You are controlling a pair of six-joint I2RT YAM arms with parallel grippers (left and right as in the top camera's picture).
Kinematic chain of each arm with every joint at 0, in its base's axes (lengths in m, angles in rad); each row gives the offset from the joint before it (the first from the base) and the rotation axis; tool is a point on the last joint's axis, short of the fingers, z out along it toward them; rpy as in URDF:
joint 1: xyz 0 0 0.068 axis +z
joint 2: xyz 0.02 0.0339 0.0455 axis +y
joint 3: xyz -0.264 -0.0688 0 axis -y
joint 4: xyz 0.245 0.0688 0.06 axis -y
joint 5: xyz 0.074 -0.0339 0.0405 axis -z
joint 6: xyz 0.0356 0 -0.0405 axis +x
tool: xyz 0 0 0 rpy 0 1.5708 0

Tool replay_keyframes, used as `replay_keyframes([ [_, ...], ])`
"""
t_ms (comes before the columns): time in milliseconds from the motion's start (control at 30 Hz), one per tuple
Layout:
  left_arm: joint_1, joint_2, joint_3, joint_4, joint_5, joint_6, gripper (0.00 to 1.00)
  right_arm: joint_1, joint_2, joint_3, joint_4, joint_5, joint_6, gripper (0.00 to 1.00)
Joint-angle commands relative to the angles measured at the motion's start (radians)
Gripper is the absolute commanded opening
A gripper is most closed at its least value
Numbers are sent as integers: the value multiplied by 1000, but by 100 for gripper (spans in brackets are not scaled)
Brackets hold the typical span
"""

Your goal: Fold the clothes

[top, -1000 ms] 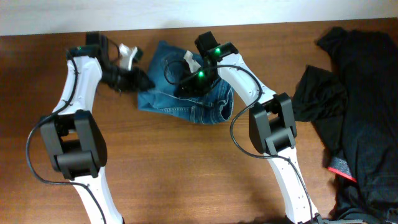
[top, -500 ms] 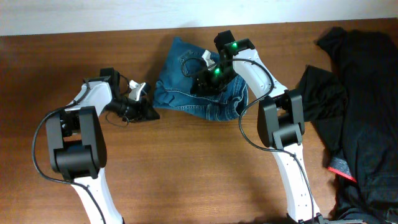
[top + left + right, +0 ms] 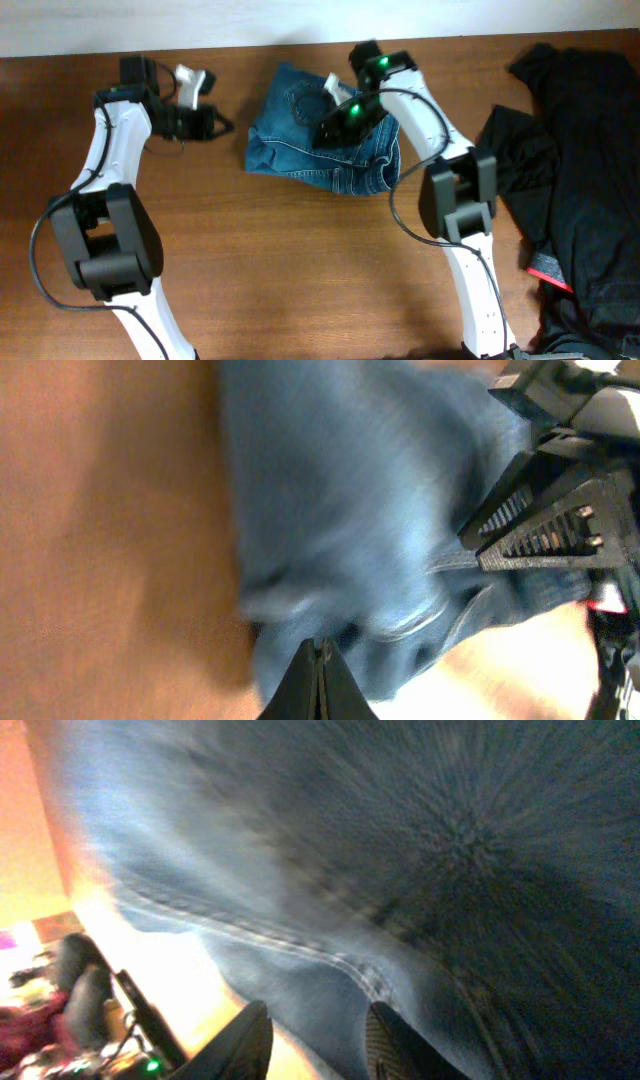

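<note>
Overhead, the jeans (image 3: 292,150) lie as a lumpy, folded bundle at 12 o'clock on the tabletop (image 3: 300,270). The left gripper (image 3: 214,125), pinched closed and empty, sits apart at their 9 o'clock. The right gripper (image 3: 335,122) is over the bundle, jaws narrowly parted; whether it pinches denim I cannot tell. Risk: with nothing pinning the cloth, a pull could drag the bundle or spring the fold open.

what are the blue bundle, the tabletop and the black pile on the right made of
Blue bundled jeans: likely cotton denim, matte, faded patches, stitched seams. Brown tabletop: wood or wood-look laminate, smooth, faint grain; can't tell which. Black heap of clothes: soft matte fabric, draped in folds; fibre unclear.
</note>
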Motion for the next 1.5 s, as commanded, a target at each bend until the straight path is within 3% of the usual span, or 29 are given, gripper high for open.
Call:
replay_keyframes([
  [0,-37,-43,48,51,142,24,0,-56,-198,98,-3,93,-58,37],
  [67,-59,-40,48,98,156,24,1,-80,-232,111,-2,134,-40,41],
  [233,-137,-32,48,197,110,24,1,-131,-240,101,-27,150,-40,41],
  [500,-220,45,47,224,43,24,0,-134,-239,-38,82,184,-40,41],
  [733,-224,175,47,100,33,24,0,-135,-239,-322,298,182,-13,40],
  [1000,-224,252,47,-31,0,32,0,-137,-239,-751,671,198,76,41],
  [1200,-219,253,47,-51,-10,53,0,-137,-239,-818,728,245,99,41],
  [1467,-183,253,47,-131,-167,98,0,-179,-239,-813,721,254,100,42],
])
